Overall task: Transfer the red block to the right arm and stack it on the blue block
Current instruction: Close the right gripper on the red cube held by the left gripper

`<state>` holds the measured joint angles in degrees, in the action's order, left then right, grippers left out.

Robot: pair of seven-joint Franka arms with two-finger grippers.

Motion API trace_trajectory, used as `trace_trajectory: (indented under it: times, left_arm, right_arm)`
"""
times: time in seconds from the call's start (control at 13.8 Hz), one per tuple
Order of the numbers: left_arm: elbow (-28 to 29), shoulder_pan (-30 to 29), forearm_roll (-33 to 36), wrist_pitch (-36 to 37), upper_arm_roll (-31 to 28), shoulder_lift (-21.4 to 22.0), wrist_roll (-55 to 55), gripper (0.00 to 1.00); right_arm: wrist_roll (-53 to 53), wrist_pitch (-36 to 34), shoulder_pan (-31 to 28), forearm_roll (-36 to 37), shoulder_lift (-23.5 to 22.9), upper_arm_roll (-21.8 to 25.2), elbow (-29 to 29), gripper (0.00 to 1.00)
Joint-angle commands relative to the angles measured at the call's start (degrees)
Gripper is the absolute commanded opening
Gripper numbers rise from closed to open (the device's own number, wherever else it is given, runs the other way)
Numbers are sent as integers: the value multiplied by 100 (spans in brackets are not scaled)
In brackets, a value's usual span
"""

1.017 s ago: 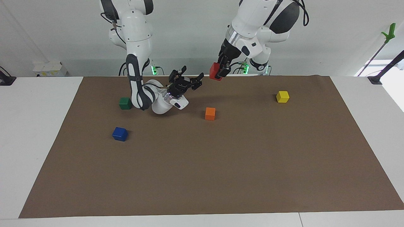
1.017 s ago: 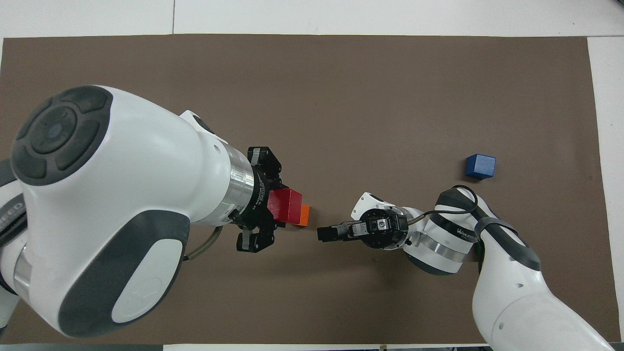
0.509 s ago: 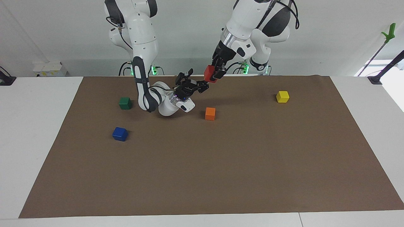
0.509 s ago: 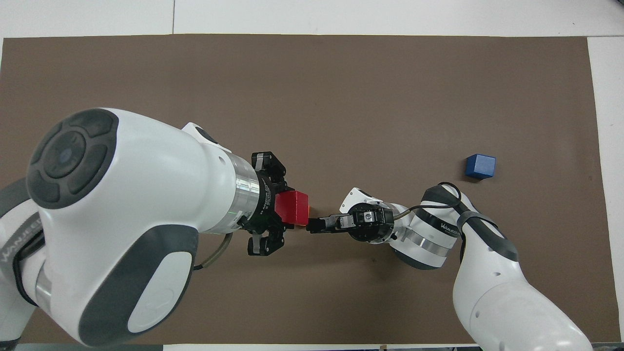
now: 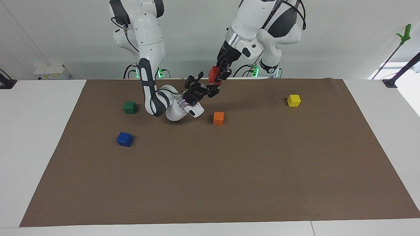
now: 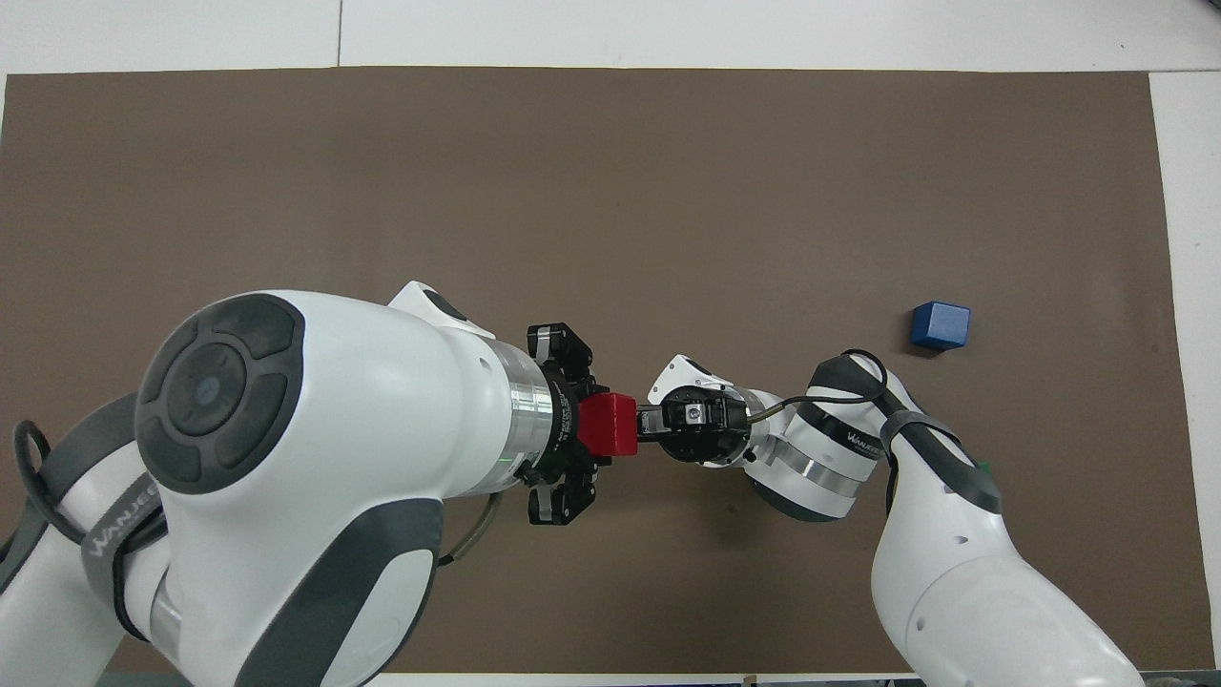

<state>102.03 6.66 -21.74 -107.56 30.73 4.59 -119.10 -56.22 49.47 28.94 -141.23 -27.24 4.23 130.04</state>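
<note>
The red block point(image 5: 213, 75) is a small cube with flat, smooth sides and sharp corners. The left gripper point(image 5: 220, 74) holds it up in the air, with its black fingers squeezed on the block. The block is over the brown mat point(image 5: 229, 170), well in from the edge near the robots, about the middle of the table.

The right gripper point(image 5: 204, 89) is black with a small silver plate. It points up at the red block from just below and beside it. Its two fingers are spread apart, and the tips are right at the block. In the overhead view the right gripper point(image 6: 651, 426) meets the side of the red block point(image 6: 608, 425), with the left gripper point(image 6: 570, 429) at the block's other end. I cannot tell if the right gripper's fingers touch the block.

Both arms are white and round and shiny, with dark grey pads and silver rings at the wrists.

The mat is flat, dull and plain. The blue block point(image 5: 124, 139) sits on it toward the right arm's end, well apart from both grippers. It is a small cube too. The green cube point(image 5: 130, 107) is nearer to the robots than the blue block. The orange cube point(image 5: 218, 118) sits near the middle, and the yellow cube point(image 5: 293, 100) is toward the left arm's end.
</note>
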Motion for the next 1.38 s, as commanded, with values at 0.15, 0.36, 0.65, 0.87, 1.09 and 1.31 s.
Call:
trace_trajectory:
  times: [0.15,0.36,0.65,0.87,1.09,1.31]
  left_arm:
    - [449,152,-155,-283,-85,332,-61,0]
    - [485,152,-164,-283,-85,358,-61,0]
    - [494,143,-164,-301,-85,358,-61,0]
    - [494,152,-164,-292,-85,358,-61,0]
    - [494,152,-164,-292,-85,358,-52,1]
    - [494,152,-164,-283,-85,358,-52,12]
  right_arm:
    - [-285,10,104,-141,-379,-62,-409,100]
    - [75,-34,16,-150,-361,-203,-427,98]
    - [181,-25,24,-247,-291,-282,-401,86]
    - [217,28,33,-247,-230,-291,-375,51]
    - [261,-25,77,-247,-159,-291,-252,41]
    - [601,89,69,-230,16,-273,-190,0]
